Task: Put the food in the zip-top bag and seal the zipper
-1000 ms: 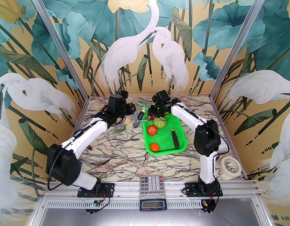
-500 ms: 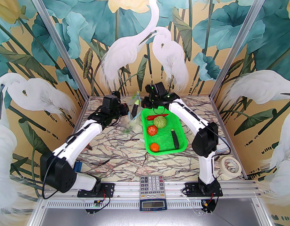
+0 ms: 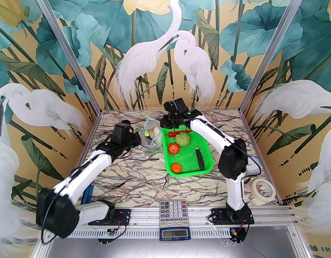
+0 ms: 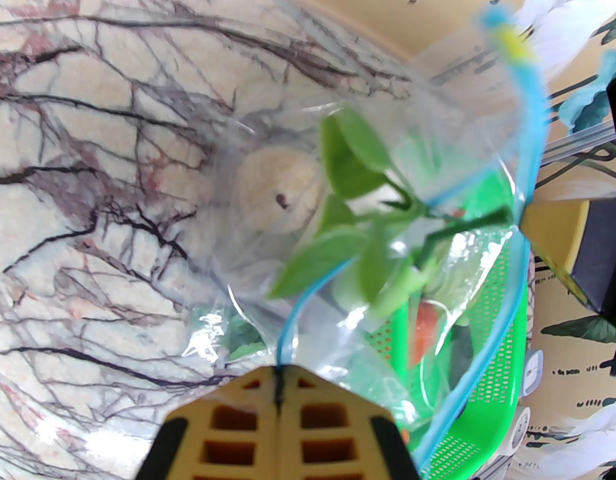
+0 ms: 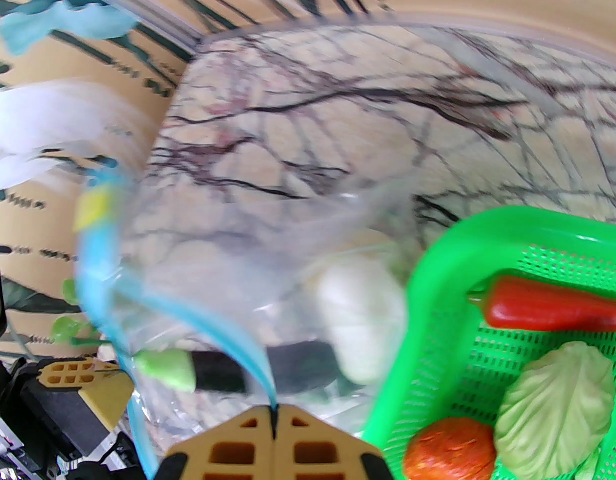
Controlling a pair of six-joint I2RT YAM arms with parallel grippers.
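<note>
Clear plastic, the zip-top bag [image 3: 151, 137] is held up over the far middle of the marble table [image 3: 133, 176], just beside the far-left corner of the green mesh basket [image 3: 191, 172]. The left gripper [image 4: 279, 368] and right gripper [image 5: 273, 410] are each clamped on the blue zipper [image 4: 533, 128], with the mouth spread between them. A pale bulb [image 4: 280, 195] sits inside. The red chili [image 3: 180, 132], cabbage [image 3: 182, 139] and tomatoes [image 3: 173, 148] lie just right of that mouth, nearer the right arm, which would probably have to let go to fetch them.
</note>
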